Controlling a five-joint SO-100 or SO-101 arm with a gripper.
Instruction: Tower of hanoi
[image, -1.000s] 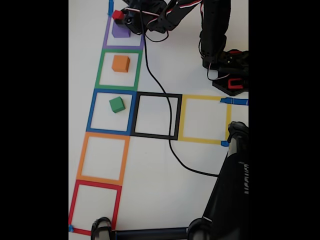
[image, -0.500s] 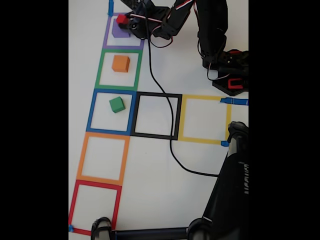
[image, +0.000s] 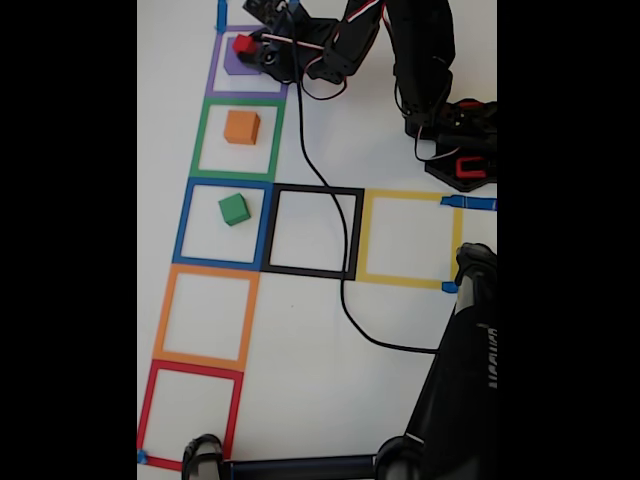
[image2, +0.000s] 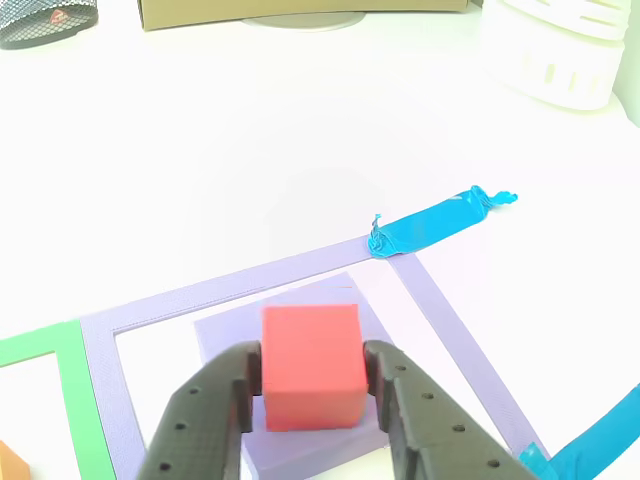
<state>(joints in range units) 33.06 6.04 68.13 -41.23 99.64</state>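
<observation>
White tabletop stretches around the tape squares, and at the upper left of the fixed view my gripper (image2: 312, 385) pinches the tiny red cube (image2: 311, 366) over the big purple cube (image2: 290, 395); I should lower it centred before letting go.

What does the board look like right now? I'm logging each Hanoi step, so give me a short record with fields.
gripper: shut on red cube
red cube: over purple cube; contact unclear
purple cube: inside purple tape square
orange cube: alone in green tape square
green cube: alone in blue tape square
</observation>
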